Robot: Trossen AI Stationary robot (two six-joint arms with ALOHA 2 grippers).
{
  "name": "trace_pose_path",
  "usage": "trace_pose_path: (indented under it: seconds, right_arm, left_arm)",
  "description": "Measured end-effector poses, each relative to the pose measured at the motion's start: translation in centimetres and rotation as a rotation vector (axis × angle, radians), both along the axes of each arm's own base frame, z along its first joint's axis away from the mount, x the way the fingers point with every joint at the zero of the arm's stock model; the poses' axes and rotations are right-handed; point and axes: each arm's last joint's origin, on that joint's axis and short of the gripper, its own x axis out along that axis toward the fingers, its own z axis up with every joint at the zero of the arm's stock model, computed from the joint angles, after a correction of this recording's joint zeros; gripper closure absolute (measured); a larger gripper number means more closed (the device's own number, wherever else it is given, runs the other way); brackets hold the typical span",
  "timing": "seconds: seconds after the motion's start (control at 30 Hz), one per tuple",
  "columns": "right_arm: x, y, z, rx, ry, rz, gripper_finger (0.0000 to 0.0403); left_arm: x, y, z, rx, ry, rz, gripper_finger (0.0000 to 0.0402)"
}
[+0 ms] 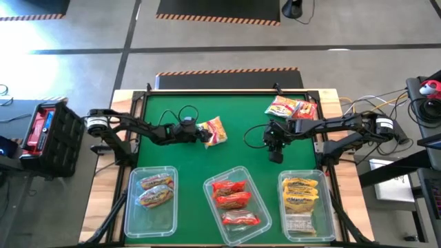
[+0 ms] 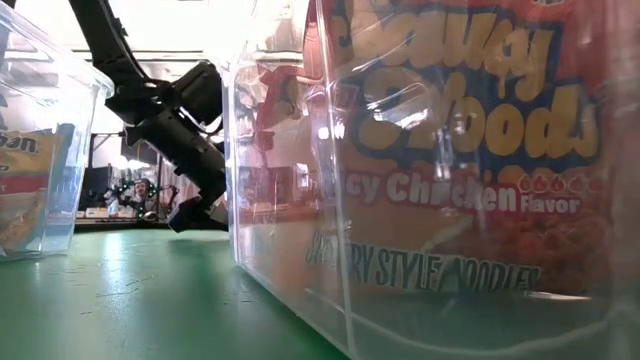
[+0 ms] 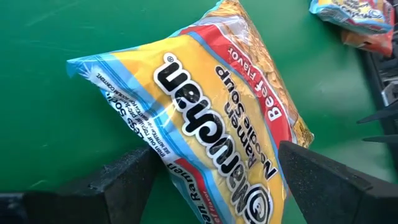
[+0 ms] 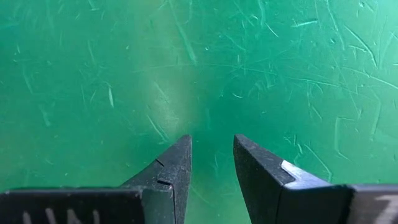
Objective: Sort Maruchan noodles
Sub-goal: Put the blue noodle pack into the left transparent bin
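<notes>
The left gripper [image 3: 211, 177] stands wide open around one end of a yellow beef noodle packet [image 3: 205, 118] lying on the green table [image 1: 241, 155], while the right gripper [image 4: 211, 168], fingers a narrow gap apart and empty, hangs over bare mat near loose packets [image 1: 291, 108] at the far edge.

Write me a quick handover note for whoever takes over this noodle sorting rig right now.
Left claw: open, straddling a beef packet on the mat; not closed on it yet.
Right claw: part open, empty, over bare mat mid-table.
Done: left bin has two packets, middle bin three red ones, right bin yellow ones.
Left: the beef packet, plus a small pile at the far right corner of the mat.
</notes>
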Motion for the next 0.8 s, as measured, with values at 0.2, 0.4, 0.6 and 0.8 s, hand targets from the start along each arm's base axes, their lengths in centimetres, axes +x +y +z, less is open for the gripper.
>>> trace_pose_path:
  seconds: [0.2, 0.4, 0.6, 0.8]
  right_arm:
    - [0.0, 0.0, 0.0, -0.001, 0.000, 0.002, 0.0294]
    - [0.0, 0.0, 0.0, 0.000, 0.000, 0.001, 0.0294]
    - [0.0, 0.0, 0.0, 0.000, 0.000, 0.000, 0.0294]
    - [0.0, 0.0, 0.0, -0.001, 0.000, 0.001, 0.0294]
  left_arm:
    - [0.2, 0.0, -0.6, -0.003, -0.013, -0.001, 0.0112]
    - [0.4, 0.1, -0.9, 0.007, -0.027, 0.004, 0.0140]
    - [0.6, 0.2, -1.3, 0.030, -0.043, -0.001, 0.0172]
    - [0.8, 0.2, -1.4, 0.053, -0.045, -0.020, 0.0207]
